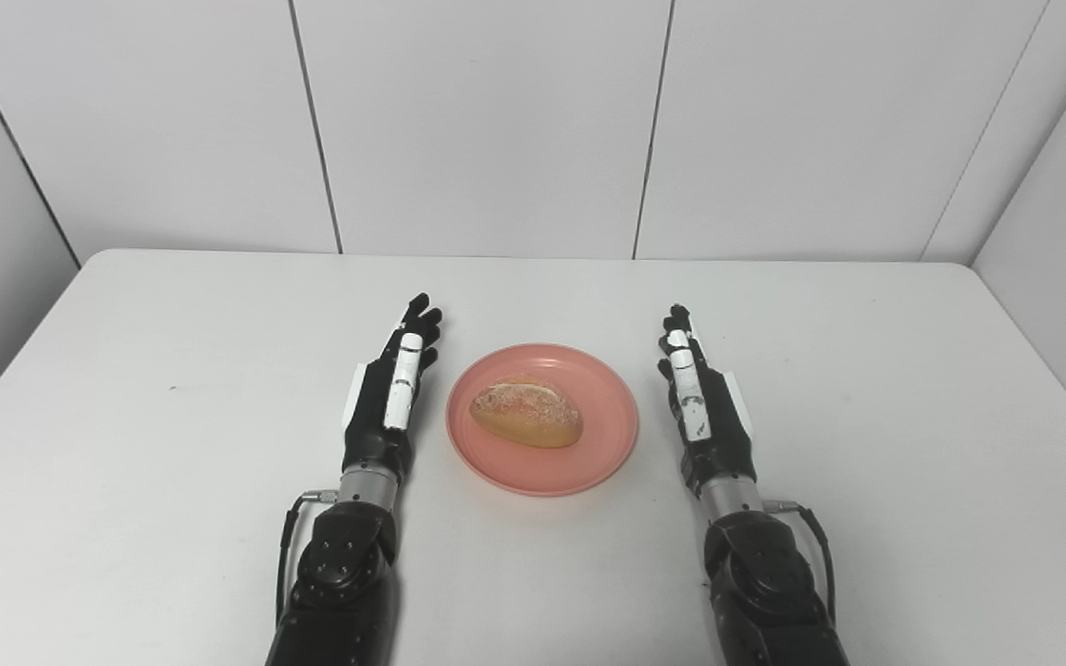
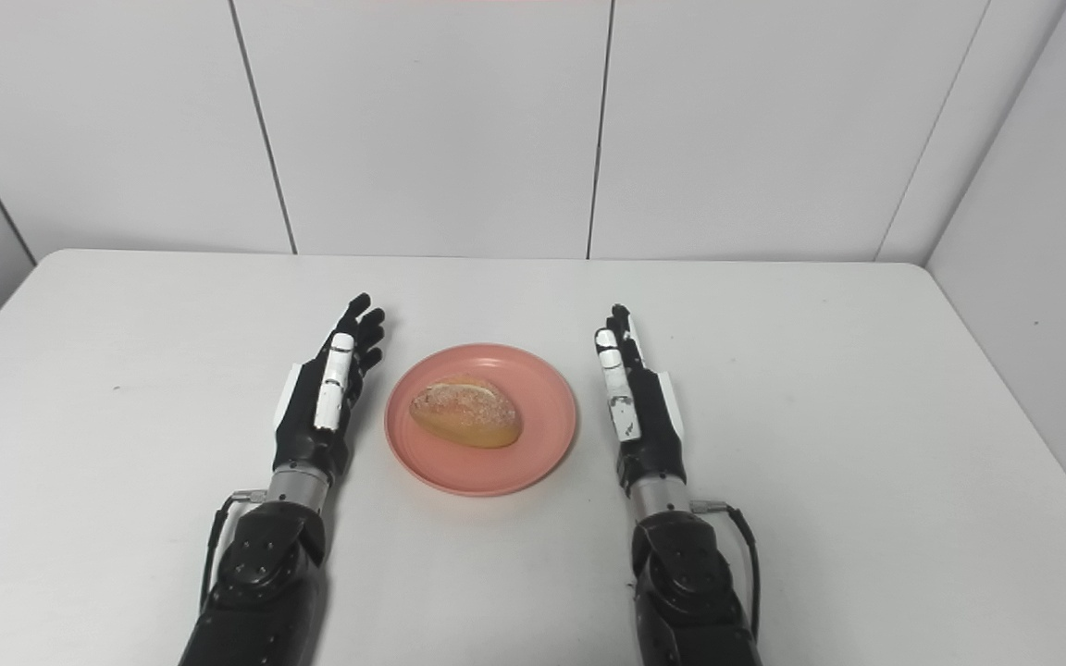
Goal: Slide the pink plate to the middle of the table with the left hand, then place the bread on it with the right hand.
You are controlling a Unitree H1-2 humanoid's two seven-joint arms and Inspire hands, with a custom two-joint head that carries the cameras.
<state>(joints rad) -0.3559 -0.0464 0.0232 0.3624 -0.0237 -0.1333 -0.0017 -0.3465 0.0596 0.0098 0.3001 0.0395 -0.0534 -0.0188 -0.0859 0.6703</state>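
The left hand [image 1: 391,393] rests edge-on beside the pink plate [image 1: 607,435], fingers extended and apart, holding nothing. The plate sits between both hands, near the table's [image 1: 126,416] middle, with the bread roll [image 1: 526,413] lying on it. The right hand [image 1: 701,402] stands likewise empty, fingers straight, just beside the plate's right rim. Judged complete: both steps appear done; no further move seems required. Palms are largely hidden.
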